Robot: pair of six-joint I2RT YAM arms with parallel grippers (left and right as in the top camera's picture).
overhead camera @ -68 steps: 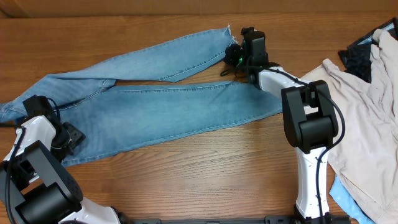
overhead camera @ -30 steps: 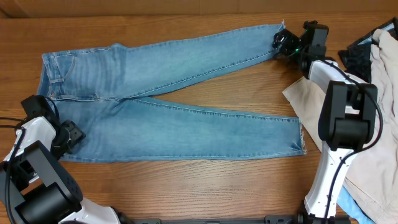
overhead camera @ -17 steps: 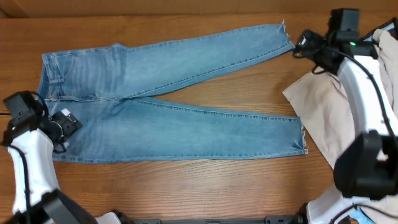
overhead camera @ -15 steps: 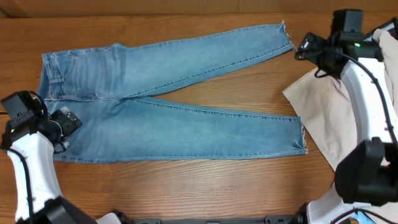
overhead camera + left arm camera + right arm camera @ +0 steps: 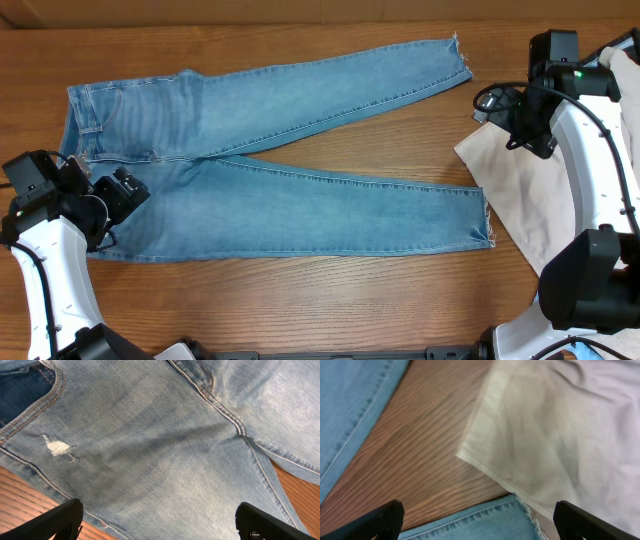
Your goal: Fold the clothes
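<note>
The right gripper has let go since a second ago. The right gripper (image 5: 492,100) has backed off the upper hem, the left gripper (image 5: 122,190) has edged in over the seat, and the jeans (image 5: 280,150) have not shifted.

Overhead: the jeans lie flat on the table (image 5: 330,300), with the waistband at 9 o'clock. One leg runs to a frayed hem at 1 o'clock, the other to a hem at 4 o'clock. The legs splay apart, with bare wood between them. The right gripper hangs at 2 o'clock, clear of the denim and beside a cream garment (image 5: 520,190). Both sets of jaws stand wide apart and hold nothing.

Left wrist: the fingers (image 5: 60,520) are spread fully over the denim, with only flat cloth below them. The crotch seam (image 5: 240,430) sits at 2 o'clock and a pocket edge (image 5: 30,395) at 10 o'clock.

Right wrist: the fingers (image 5: 580,520) are equally wide. Below them are wood, the corner of the cream garment, and a frayed hem at 6 o'clock.

The next step is probably laying one leg over the other. To do it well, pinch a single leg at its outer edge, one gripper at the waistband and the other at that leg's hem. Lift both together and carry them level, so the seams line up. Keep the right jaws off the cream cloth.
</note>
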